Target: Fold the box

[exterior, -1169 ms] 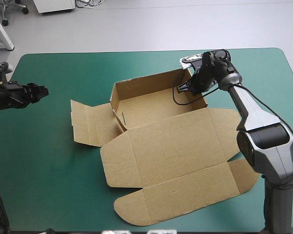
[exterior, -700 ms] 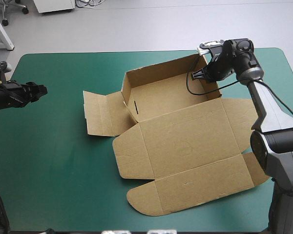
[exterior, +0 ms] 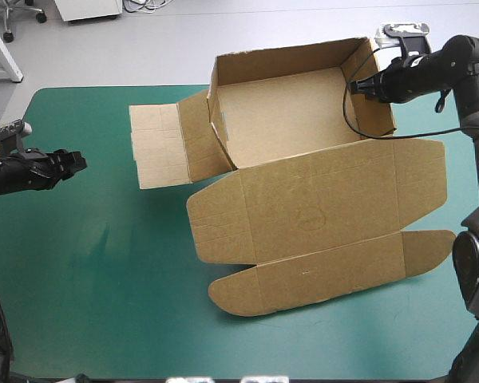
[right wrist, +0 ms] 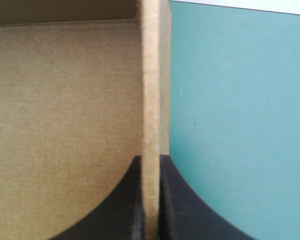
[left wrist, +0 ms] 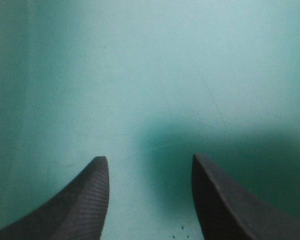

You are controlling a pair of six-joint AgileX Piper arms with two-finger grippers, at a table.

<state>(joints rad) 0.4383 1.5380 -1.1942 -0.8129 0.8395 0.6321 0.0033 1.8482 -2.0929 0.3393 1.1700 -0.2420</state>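
Teal-green bench [exterior: 104, 279] lies under the brown box [exterior: 303, 215], its walled tray toward the far edge, the right gripper [right wrist: 150, 159] clamped on the tray's right wall, the left gripper [left wrist: 150, 157] spread wide over bare cover.

The right gripper [right wrist: 150, 159] has its two black fingers [right wrist: 115, 210] pressed against either face of an upright wall of the brown box [right wrist: 65, 110]. The wall is seen edge-on, running straight ahead. To one side is the box's inner board, to the other the teal-green cover [right wrist: 240, 125]
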